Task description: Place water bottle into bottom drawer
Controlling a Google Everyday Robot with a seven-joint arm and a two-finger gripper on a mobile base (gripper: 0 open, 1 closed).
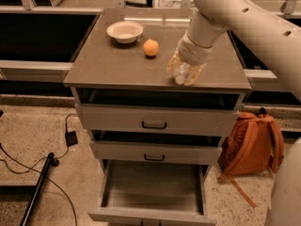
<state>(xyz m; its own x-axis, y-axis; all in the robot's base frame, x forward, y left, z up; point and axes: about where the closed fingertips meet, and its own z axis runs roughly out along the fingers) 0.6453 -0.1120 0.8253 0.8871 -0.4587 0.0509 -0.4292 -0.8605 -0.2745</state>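
The water bottle [180, 73], clear with a white cap pointing toward the camera, is at the front right of the cabinet top [113, 60]. My gripper [184, 70] hangs from the arm at upper right, with its yellowish fingers [173, 62] on either side of the bottle, closing on it. The bottle's rear part is hidden under the wrist. The bottom drawer [150, 189] is pulled out at the foot of the cabinet, with its flat grey floor bare.
A white bowl [124, 31] and an orange [150, 47] sit at the back of the top. Two upper drawers with black handles [154, 125] [154, 157] stand slightly out. An orange backpack [249, 145] leans at the right. Cables [47, 166] lie on the floor at the left.
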